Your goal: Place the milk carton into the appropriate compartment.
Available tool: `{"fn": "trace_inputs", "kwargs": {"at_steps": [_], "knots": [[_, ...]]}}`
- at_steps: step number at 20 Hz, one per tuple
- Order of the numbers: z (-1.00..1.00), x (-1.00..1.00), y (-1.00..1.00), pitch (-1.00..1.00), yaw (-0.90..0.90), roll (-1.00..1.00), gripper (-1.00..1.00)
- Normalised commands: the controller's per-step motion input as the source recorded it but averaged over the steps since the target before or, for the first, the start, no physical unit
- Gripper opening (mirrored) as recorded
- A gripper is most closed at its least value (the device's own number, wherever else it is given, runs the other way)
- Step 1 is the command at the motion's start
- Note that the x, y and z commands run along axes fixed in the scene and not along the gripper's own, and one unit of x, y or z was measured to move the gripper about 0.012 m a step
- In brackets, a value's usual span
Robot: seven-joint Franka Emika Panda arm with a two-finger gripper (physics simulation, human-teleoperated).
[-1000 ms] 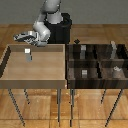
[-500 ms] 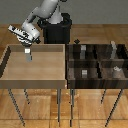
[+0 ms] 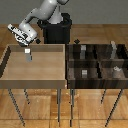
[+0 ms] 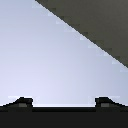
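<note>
Wooden floor under a shallow tan tray table (image 3: 10, 67).
Tiny grey, white-topped milk carton (image 3: 28, 56) stands inside it, below my spread gripper (image 3: 25, 45).

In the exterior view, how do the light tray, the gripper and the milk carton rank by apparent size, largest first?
1. Light tray
2. Gripper, though it sits higher and may be nearer the camera
3. Milk carton, clearly smallest
</note>
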Motion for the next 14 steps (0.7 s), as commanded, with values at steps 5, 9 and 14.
{"fn": "trace_inputs", "kwargs": {"at_steps": [5, 9, 14], "knots": [[0.00, 0.00, 0.00, 0.00, -0.92, 0.00, 1.00], [0.00, 0.00, 0.00, 0.00, -0.92, 0.00, 1.00], [0.00, 0.00, 0.00, 0.00, -0.33, 0.00, 1.00]]}}
